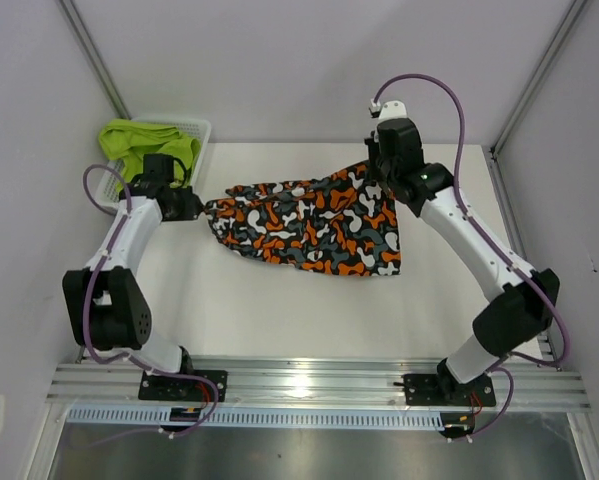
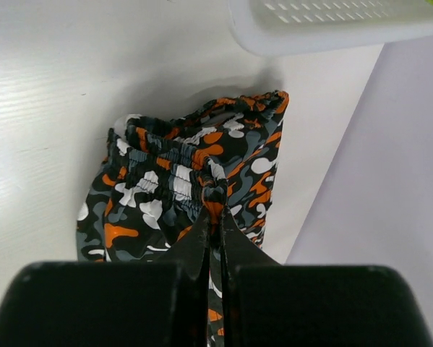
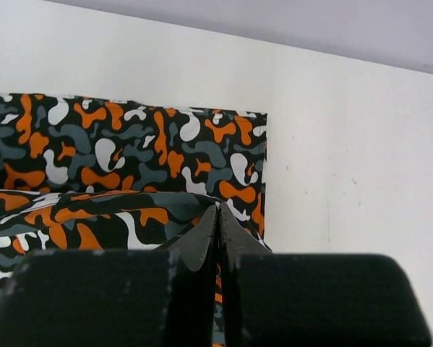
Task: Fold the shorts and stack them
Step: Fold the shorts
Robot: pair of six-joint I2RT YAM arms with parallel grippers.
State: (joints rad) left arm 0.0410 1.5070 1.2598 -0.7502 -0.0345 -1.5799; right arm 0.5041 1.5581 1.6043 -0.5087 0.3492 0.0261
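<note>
The camouflage shorts (image 1: 309, 220) in orange, black, white and grey are stretched across the middle of the table between my two grippers. My left gripper (image 1: 194, 205) is shut on the elastic waistband (image 2: 202, 170) at the shorts' left end. My right gripper (image 1: 379, 172) is shut on the hem at the shorts' far right corner, and the cloth folds over itself below it (image 3: 129, 210). The lime green shorts (image 1: 144, 142) lie bunched in the white mesh basket at the far left.
The white mesh basket (image 1: 201, 128) stands at the table's far left corner, just behind my left gripper; its rim shows in the left wrist view (image 2: 324, 29). Grey walls close the table on the left, back and right.
</note>
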